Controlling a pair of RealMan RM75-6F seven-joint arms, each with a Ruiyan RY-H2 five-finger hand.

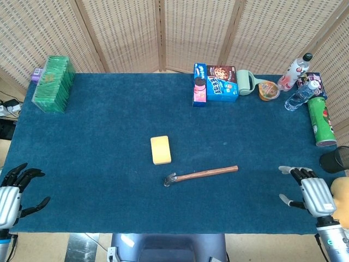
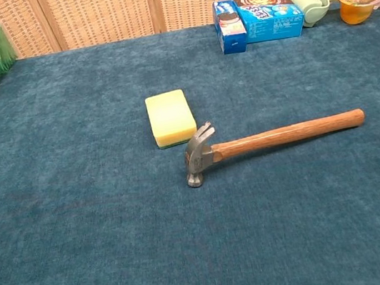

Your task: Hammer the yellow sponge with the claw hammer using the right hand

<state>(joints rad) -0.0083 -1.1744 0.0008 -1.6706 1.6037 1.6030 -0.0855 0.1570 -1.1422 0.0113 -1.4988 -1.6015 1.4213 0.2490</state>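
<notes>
Right hand (image 1: 315,195) waits open near the table edge; the hammer (image 1: 200,175) handle end points toward it, head just beside the sponge (image 1: 160,149).

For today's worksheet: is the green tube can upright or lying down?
Lying down: the green tube can rests lengthwise on the table.

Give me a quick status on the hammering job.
Both hands open, empty: left hand, right hand at table's near edge. Claw hammer untouched, head beside yellow sponge. Path to handle clear.
</notes>
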